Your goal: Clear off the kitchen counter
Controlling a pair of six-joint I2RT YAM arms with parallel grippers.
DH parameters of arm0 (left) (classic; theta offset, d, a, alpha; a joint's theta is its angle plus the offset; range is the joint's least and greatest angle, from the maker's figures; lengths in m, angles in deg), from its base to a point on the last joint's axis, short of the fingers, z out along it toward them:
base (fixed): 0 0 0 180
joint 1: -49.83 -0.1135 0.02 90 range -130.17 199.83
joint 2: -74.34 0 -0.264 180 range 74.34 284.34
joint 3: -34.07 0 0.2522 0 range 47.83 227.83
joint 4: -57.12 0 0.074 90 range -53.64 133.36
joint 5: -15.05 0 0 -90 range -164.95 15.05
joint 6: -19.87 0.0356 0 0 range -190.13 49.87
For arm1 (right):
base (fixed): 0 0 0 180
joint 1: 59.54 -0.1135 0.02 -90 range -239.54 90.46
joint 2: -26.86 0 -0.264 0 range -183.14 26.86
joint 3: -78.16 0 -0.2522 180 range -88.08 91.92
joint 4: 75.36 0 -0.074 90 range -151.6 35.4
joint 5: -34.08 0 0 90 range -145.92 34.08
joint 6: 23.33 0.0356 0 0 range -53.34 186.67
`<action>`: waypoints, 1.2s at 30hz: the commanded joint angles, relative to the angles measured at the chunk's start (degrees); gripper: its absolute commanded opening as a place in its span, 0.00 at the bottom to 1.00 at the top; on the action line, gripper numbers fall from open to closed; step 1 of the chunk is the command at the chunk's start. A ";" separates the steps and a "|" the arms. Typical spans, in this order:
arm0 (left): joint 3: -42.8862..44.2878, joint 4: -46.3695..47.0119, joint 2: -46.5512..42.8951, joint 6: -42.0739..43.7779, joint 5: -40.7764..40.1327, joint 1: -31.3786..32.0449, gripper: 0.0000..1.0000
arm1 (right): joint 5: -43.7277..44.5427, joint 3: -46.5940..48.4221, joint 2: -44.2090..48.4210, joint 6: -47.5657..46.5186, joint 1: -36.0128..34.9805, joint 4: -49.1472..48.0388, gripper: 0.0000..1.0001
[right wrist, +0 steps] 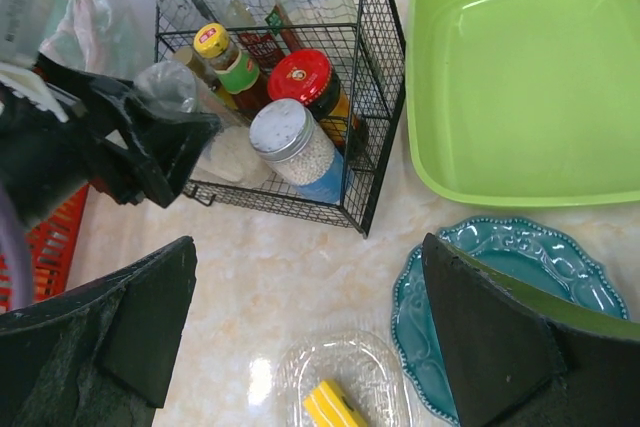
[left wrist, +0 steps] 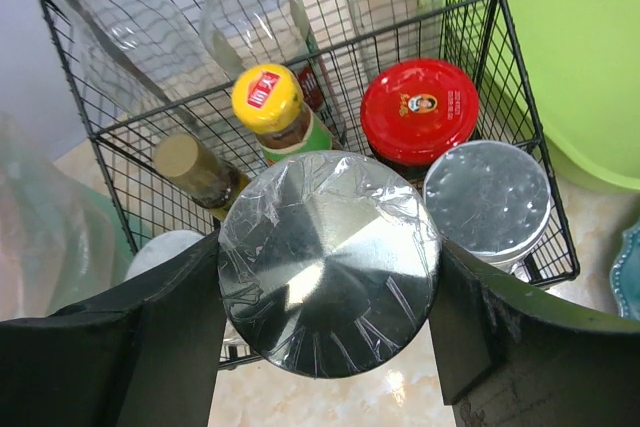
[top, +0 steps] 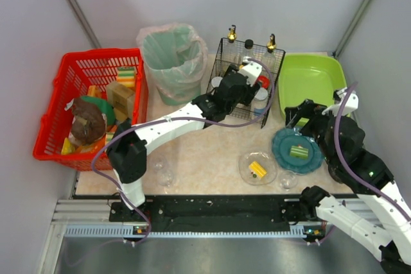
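Observation:
The kitchen counter (top: 212, 158) is a beige marbled top. My left gripper (left wrist: 328, 282) is shut on a jar with a round silver lid (left wrist: 328, 262) under wrinkled plastic film, one finger against each side. It holds the jar at the near edge of a black wire rack (top: 276, 62), which contains a red-lidded jar (left wrist: 420, 107), a yellow-capped bottle (left wrist: 268, 97) and a silver-lidded shaker (left wrist: 487, 197). My right gripper (right wrist: 310, 337) is open with nothing between its fingers, above the back edge of a teal plate (right wrist: 500, 267).
A red basket (top: 64, 81) full of items stands at the left, with a bagged bin (top: 172, 59) beside it. A green tub (top: 314, 78) sits at the back right. A glass dish (top: 258, 168) holds a yellow piece. Small glasses (top: 166, 171) (top: 287, 179) stand near the front rail.

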 commanded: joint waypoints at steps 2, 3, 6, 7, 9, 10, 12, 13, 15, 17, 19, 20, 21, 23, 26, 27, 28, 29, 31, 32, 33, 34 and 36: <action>1.27 6.46 1.41 -0.36 -1.63 -0.26 0.51 | 0.83 -0.08 1.02 0.30 0.48 0.23 0.92; 0.92 6.46 1.50 -0.45 -1.72 -0.26 0.51 | 0.92 -0.17 1.02 0.47 0.48 0.23 0.92; 0.13 6.54 1.85 -0.97 -1.81 -0.26 0.53 | 0.83 -0.26 0.93 0.47 0.48 0.40 0.92; 0.04 6.54 1.85 -1.24 -1.72 -0.35 0.54 | 0.74 -0.43 1.02 0.56 0.48 0.41 0.92; -0.05 6.19 2.20 -1.76 -1.46 -0.52 0.57 | 0.65 -0.44 1.10 0.82 0.48 0.41 0.92; -0.05 5.84 2.29 -2.46 -1.37 -0.70 0.57 | 0.65 -0.52 1.11 0.82 0.48 0.49 0.92; -0.31 5.40 2.55 -3.78 -0.76 -1.05 0.58 | 0.65 -0.44 1.11 0.91 0.48 0.49 0.92; -0.66 5.31 2.55 -4.40 -0.14 -1.31 0.58 | 0.65 -0.52 1.02 1.00 0.48 0.49 0.91; -1.36 5.57 2.64 -4.40 0.30 -1.49 0.59 | 0.65 -0.35 1.11 1.00 0.48 0.49 0.92; -1.45 5.49 2.90 -4.40 0.21 -1.58 0.62 | 0.56 -0.44 1.11 1.00 0.48 0.67 0.92; -1.45 5.31 3.08 -6.07 0.04 -1.58 0.66 | 0.56 -0.26 1.11 1.00 0.48 0.67 0.92; -1.45 5.31 3.17 -6.07 -0.05 -1.58 0.70 | 0.74 -0.26 1.11 1.00 0.48 0.67 0.92; -1.45 5.23 3.26 -6.07 -0.14 -1.67 0.71 | 0.57 -0.26 1.19 0.91 0.48 0.76 0.92; -1.45 5.14 3.43 -6.07 -0.05 -1.67 0.73 | 0.74 -0.17 1.19 1.00 0.39 0.76 0.92; -1.54 5.05 3.26 -6.25 0.39 -1.67 0.77 | 0.74 -0.17 1.11 1.00 0.39 0.84 0.92; -1.54 5.05 3.08 -6.25 0.65 -1.67 0.79 | 0.65 -0.17 1.11 1.00 0.48 0.76 0.92; -1.46 4.96 3.08 -6.16 1.00 -1.67 0.81 | 0.57 0.00 1.02 1.00 0.48 0.76 0.92; -1.19 4.61 3.08 -5.99 1.79 -1.67 0.85 | 0.56 0.09 1.19 1.00 0.48 0.93 0.92; 0.12 3.21 3.61 -5.72 3.11 -1.67 0.89 | 0.39 0.27 1.11 0.91 0.39 1.02 0.92; 0.48 3.20 3.70 -5.63 3.29 -1.75 0.91 | 0.48 0.44 1.19 0.83 0.48 1.02 0.92; 0.83 1.46 3.70 -5.55 3.38 -1.76 0.92 | 0.48 0.62 1.11 0.82 0.48 1.02 0.92; 0.83 1.27 3.61 -5.55 3.20 -1.76 0.92 | 0.48 0.71 1.11 0.82 0.48 1.02 0.92; 0.57 1.09 2.56 -5.98 3.03 -1.67 0.92 | 0.48 1.06 1.10 0.74 0.48 1.20 0.92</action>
